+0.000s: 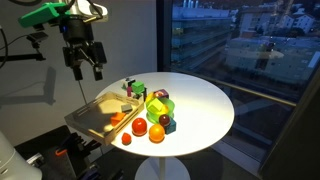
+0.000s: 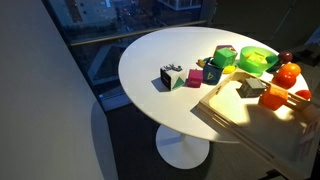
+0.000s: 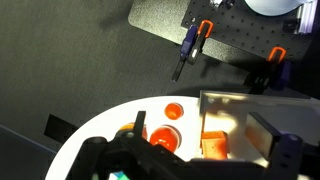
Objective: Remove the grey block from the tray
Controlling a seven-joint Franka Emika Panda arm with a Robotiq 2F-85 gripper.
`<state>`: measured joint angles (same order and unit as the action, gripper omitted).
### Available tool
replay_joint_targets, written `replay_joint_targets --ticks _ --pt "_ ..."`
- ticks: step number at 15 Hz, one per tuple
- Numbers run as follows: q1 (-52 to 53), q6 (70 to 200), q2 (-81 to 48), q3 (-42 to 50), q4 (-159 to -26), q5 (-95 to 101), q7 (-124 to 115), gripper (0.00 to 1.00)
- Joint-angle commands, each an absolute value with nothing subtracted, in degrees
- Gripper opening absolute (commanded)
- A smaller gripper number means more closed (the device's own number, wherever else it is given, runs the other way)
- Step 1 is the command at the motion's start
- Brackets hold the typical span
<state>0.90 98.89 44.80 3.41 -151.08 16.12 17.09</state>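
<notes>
The jaws are hanging spread open and empty, up in the air above the tray [image 1: 93, 120] sitting on the round white counter [image 1: 205, 105]. The grey block [image 2: 250, 89] is lying inside the tray, just beside an orange toy [image 2: 271, 98].

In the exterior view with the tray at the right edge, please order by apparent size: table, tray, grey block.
Largest: table.
Then: tray, though the frame crops it.
Smallest: grey block.

Orange balls [image 1: 157, 133] and green toys [image 1: 157, 104] sit on a round white table [image 1: 205, 105] (window [image 1: 240, 40] behind).
</notes>
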Motion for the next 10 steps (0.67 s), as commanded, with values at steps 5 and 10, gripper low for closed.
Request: replay_joint_targets --ticks 5,10 --pt "5.47 107.77 38.46 1.87 -149.77 13.35 14.98 1.0" --pt "6.49 114.04 32.71 1.73 -148.34 9.61 15.0 1.0"
